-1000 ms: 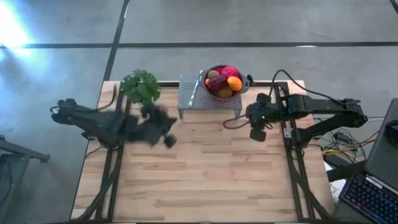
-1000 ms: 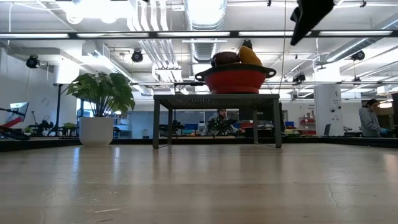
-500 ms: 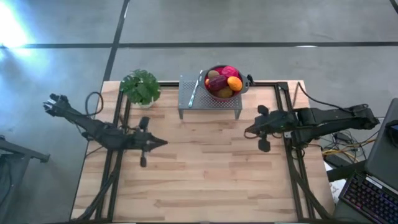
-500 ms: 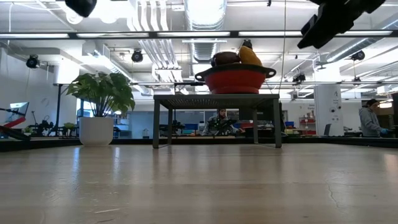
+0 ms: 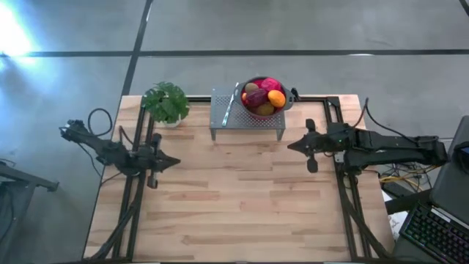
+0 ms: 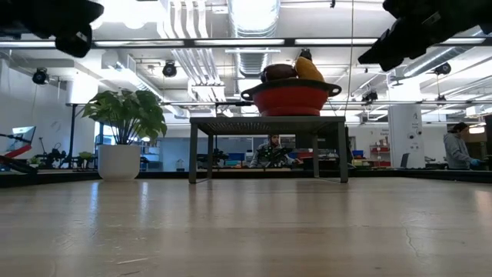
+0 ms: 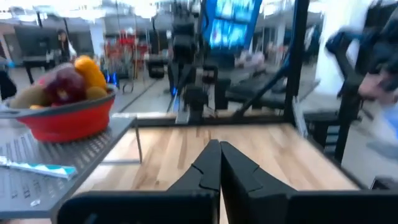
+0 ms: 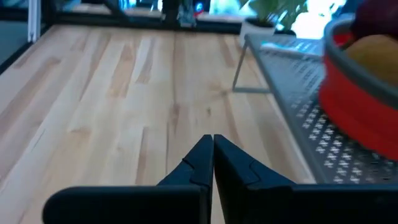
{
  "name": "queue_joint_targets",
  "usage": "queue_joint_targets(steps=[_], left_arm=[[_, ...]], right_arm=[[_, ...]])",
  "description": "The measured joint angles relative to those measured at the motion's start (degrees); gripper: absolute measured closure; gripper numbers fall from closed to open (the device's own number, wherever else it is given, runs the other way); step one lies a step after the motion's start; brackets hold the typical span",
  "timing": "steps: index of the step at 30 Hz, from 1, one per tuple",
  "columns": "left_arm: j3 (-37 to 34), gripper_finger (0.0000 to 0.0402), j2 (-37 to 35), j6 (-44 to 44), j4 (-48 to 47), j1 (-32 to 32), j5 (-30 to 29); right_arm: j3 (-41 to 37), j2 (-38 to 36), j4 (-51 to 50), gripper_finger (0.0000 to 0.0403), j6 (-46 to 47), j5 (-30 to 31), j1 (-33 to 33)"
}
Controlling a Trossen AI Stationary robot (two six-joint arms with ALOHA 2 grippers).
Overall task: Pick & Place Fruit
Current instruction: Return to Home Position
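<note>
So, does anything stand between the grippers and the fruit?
Nothing upright. The fruit sits in the bowl on the shelf; only bare table and part of the shelf, with a thin utensil flat on its left side, lie between it and the left gripper and right gripper, both shut.

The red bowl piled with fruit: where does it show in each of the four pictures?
High view: red colander bowl at top centre, on the grey perforated shelf.
Low view: upper centre, atop the shelf.
Left wrist view: at the picture's left edge, on the shelf.
Right wrist view: at the picture's right edge, partly cut off.
Shared landmark: the shelf under it, seen in all four.
</note>
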Motion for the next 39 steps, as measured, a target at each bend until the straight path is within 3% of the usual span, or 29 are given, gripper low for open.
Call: queue_joint_targets(steps=[11,24,32,39], left_arm=[[-7.06,0.0398,-13.4,8.29,-1.82,0.02,1.32],[-8.03,0.0397,-13.65,4.59,-7.15,0.01,0.65],[-8.03,0.0397,-13.67,2.65,-10.45,0.0,0.42],[-8.03,0.0397,-13.68,-0.47,-15.07,0.01,0.26]], right_arm=[[-8.6,-15.12,5.62,0.0394,-2.27,-1.01,-1.98],[-17.65,-31.39,5.46,0.0394,-0.63,-0.73,-1.93],[-20.94,-35.57,3.51,0.0394,-0.71,4.9,-1.96],[-21.78,-36.57,1.35,0.0394,-0.73,5.9,-1.95]])
